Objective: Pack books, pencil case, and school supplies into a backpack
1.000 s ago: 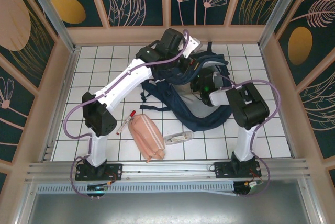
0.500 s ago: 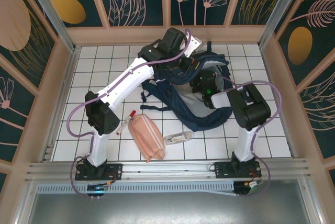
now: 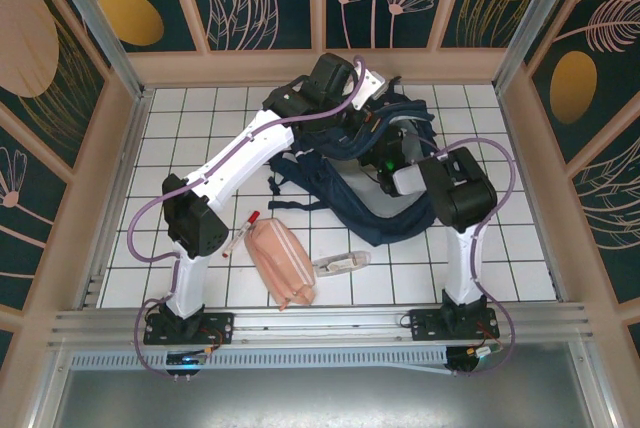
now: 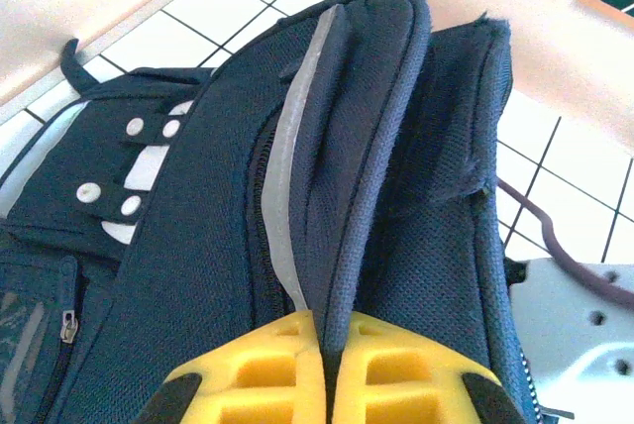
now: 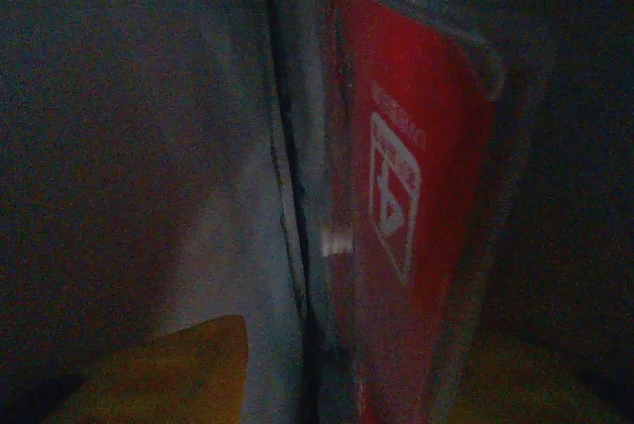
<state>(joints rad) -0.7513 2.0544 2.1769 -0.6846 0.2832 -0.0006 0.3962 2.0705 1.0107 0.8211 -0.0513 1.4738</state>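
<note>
Navy mesh backpack (image 3: 400, 230) is slumped at the far middle of the table (image 3: 200, 118), with a grey reflective strip (image 4: 282, 206) running along its rim. The left fingers (image 4: 258, 379) are clenched on that rim. The right fingers (image 5: 168, 365) are down in the dark inside, a red flat pack (image 5: 406, 196) with a white logo between them. Can't tell if they're gripping it. The pink pencil case (image 3: 281, 263) lies on the near tiles.

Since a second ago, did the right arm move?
Yes. The right arm swung left and away from the front rail, reaching deeper into the backpack; the pencil case stayed put.
</note>
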